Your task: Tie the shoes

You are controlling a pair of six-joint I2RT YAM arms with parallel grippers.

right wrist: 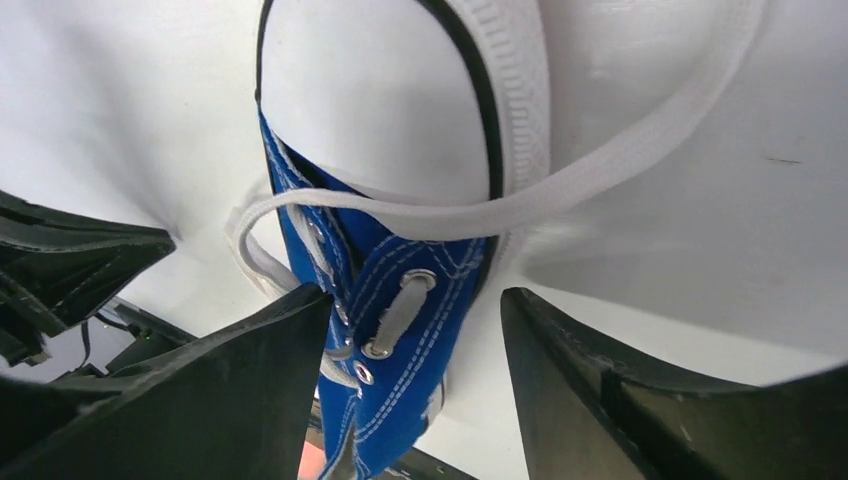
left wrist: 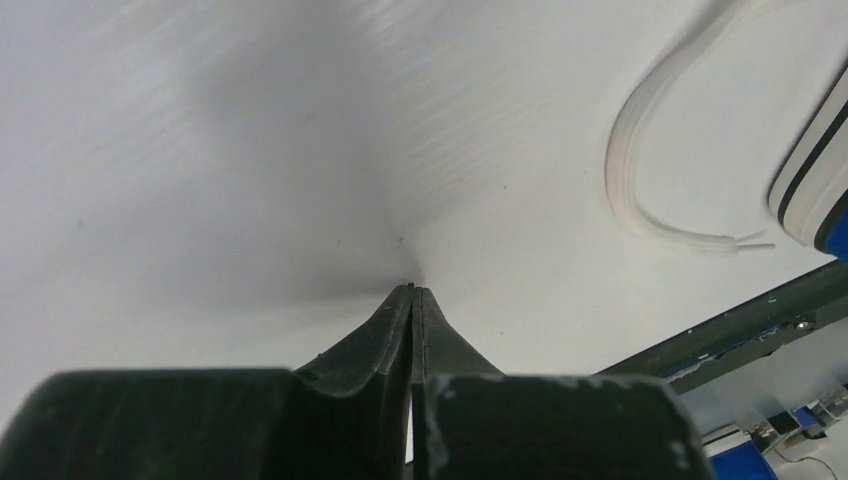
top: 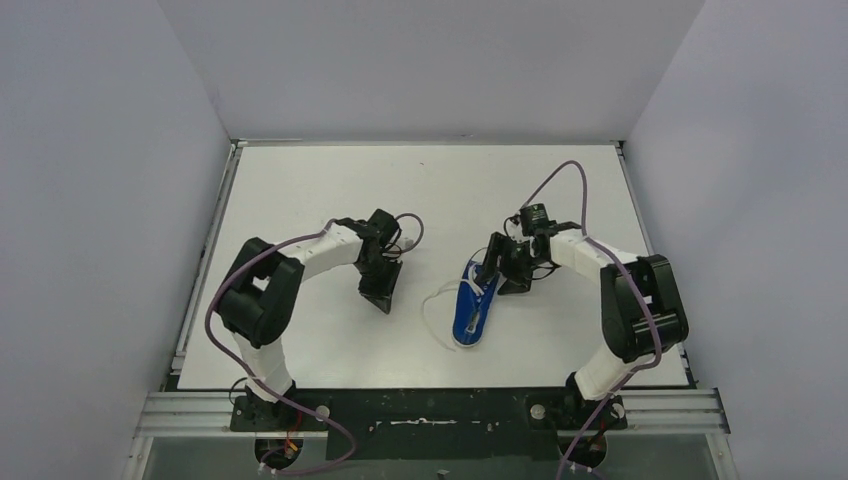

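I saw left tool (left wrist: pixel 411 290) shut together on nothing, left of the sneaker (top: pixel 472 310). Right tool (right wrist: pixel 415 297) stood apart, straddling the sneaker's laced upper.

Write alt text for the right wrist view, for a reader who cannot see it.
A blue canvas sneaker lies between the open black fingers of the right pincer, its white toe cap pointing away. A white lace crosses its upper and trails onto the white table.
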